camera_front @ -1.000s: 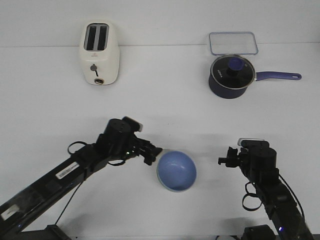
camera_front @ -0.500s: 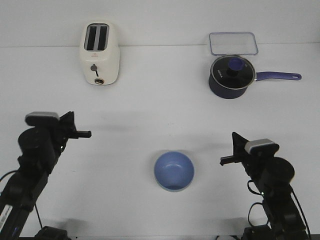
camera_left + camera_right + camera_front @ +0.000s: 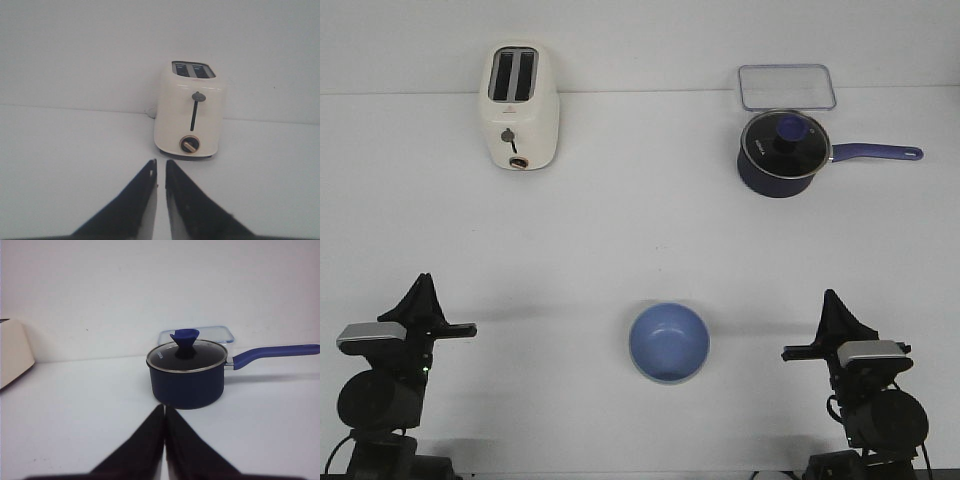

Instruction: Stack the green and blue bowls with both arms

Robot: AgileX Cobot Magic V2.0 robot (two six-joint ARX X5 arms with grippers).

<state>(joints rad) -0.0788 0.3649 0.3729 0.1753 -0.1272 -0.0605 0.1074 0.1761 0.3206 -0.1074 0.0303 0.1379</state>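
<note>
The periwinkle blue bowl (image 3: 669,342) stands upright at the near middle of the table. A thin pale edge shows round its lower rim; I cannot tell if that is the green bowl under it, and no separate green bowl is in view. My left gripper (image 3: 423,285) is folded back at the near left, far from the bowl. Its jaws hold nothing and stand almost together with a thin slit (image 3: 161,164). My right gripper (image 3: 831,298) is folded back at the near right, shut and empty (image 3: 164,407). Neither wrist view shows a bowl.
A cream toaster (image 3: 520,95) stands at the far left, straight ahead of the left gripper (image 3: 191,116). A dark blue lidded saucepan (image 3: 780,152) with its handle to the right stands at the far right (image 3: 186,372), with a clear lidded container (image 3: 786,86) behind it.
Earlier the left gripper was at the blue bowl's left rim. Both arms have since drawn back to the near table edge, and the bowl stays in place.
</note>
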